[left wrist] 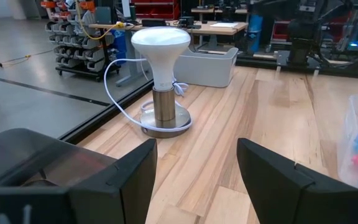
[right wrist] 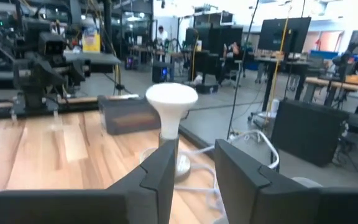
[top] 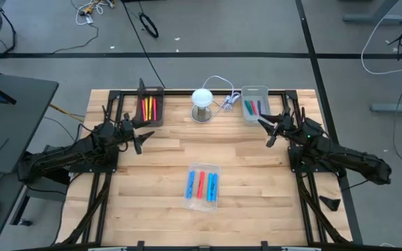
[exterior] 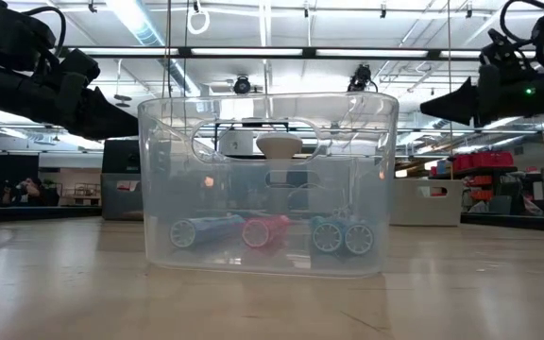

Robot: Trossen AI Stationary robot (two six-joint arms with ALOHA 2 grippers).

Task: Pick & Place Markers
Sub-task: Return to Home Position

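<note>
Markers [top: 201,184] all lie in trays, with none loose on the table [top: 257,174] that I can find. Blue and red ones lie side by side in the clear tray [top: 202,204] at front centre. A red, yellow and orange lot is in the black tray [top: 152,89] at the far left, and green and red ones are in the grey tray [top: 255,88] at the far right. Counts are unsure, too small from above. A lamp [top: 202,100] stands between the two far trays, its white cord [left wrist: 105,81] looping off its base. The left gripper [top: 144,139] hovers just in front of the black tray, fingers wide, nothing between them. The right gripper [top: 266,130] hovers just in front of the grey tray, fingers apart but narrower, also empty. The low view shows both arms well above the wood. Judgement: sorting looks done, and only the retreat to rest is left. To do it well, lift before drawing back, so no finger clips a tray rim. Pull each arm straight toward its own side, away from the lamp and the clear tray. The right arm needs the most care, since the cord appears to run close by the grey tray and a snag could topple the lamp. Go slow and even, and leave the fingers as they are, since there is nothing to drop.
</note>
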